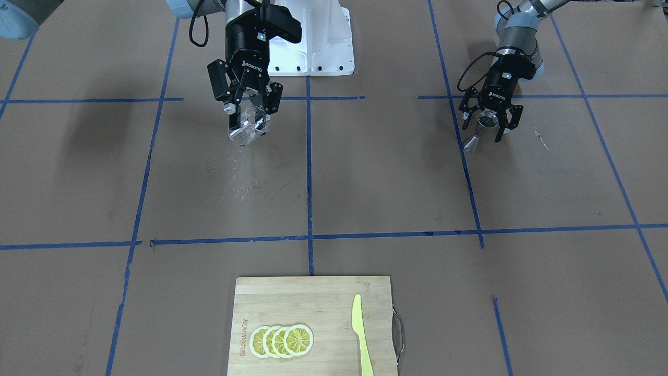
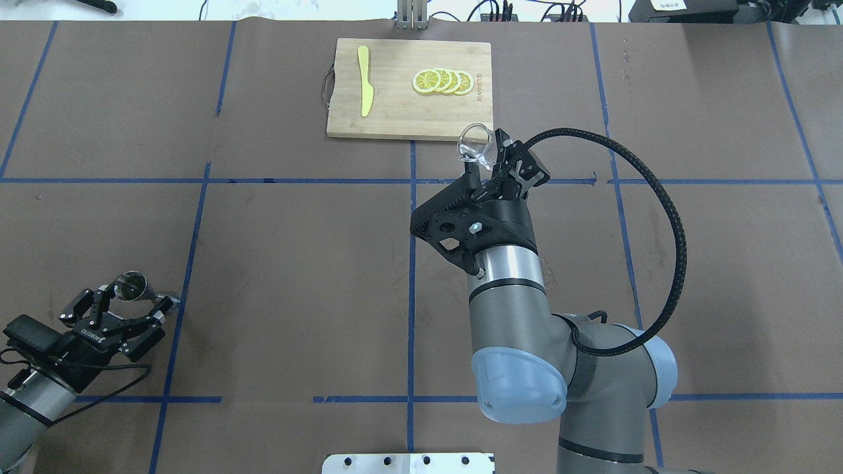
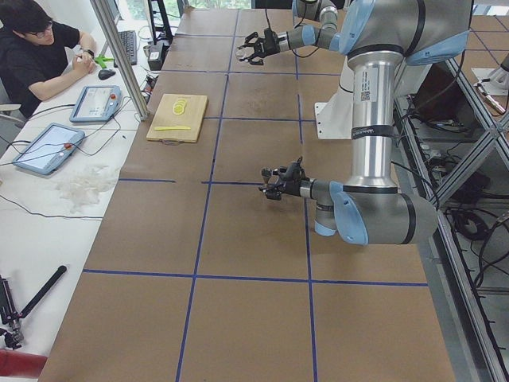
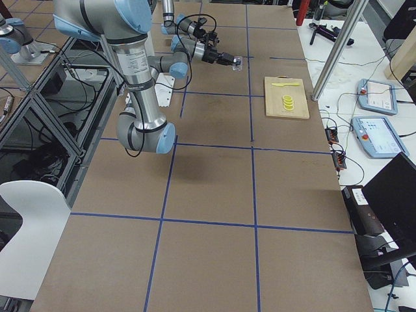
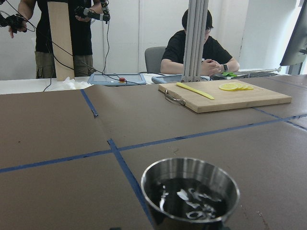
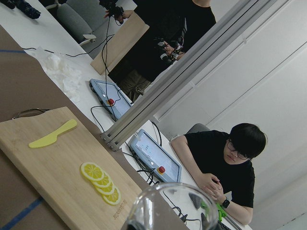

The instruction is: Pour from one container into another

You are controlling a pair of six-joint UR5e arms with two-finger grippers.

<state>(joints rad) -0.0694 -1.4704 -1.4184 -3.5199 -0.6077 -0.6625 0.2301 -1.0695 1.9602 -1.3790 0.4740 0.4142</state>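
Clock read on the overhead view, 12 o'clock being the edge far from the robot.

Table (image 2: pixel 296 263) — brown paper with a blue tape grid.

Right arm (image 2: pixel 514 316) rises from 5 o'clock and reaches to the centre, a shade toward 1 o'clock. Left arm (image 2: pixel 26 395) comes in low at 8 o'clock, close to the table's edge.

Cutting board (image 2: pixel 395 118) lies at 12 o'clock, its metal handle on the 9 o'clock end.

Right gripper (image 1: pixel 249 125) hangs above the paper, near the board's 6 o'clock edge. Its fingers are pinched on the glass cup (image 1: pixel 246 131), one on each side of the body. The cup is tilted, mouth toward 11 o'clock, clear of the table.

Left gripper (image 2: pixel 135 293) lies level at 8 o'clock, fingers spread wide. The jigger (image 2: pixel 132 286) stands upright between them and neither finger is seen to touch it. It is well apart from the cup. The left wrist view shows dark liquid with bright glints in its upper bowl.

Knife (image 2: pixel 364 89) — yellow, on the board's 9 o'clock half, lying along the 12–6 line.

Lemon slices (image 2: pixel 442 81): four, overlapped in a row on the 3 o'clock half.

Wet flecks (image 1: pixel 235 172) dot the paper to 5 o'clock of the cup.
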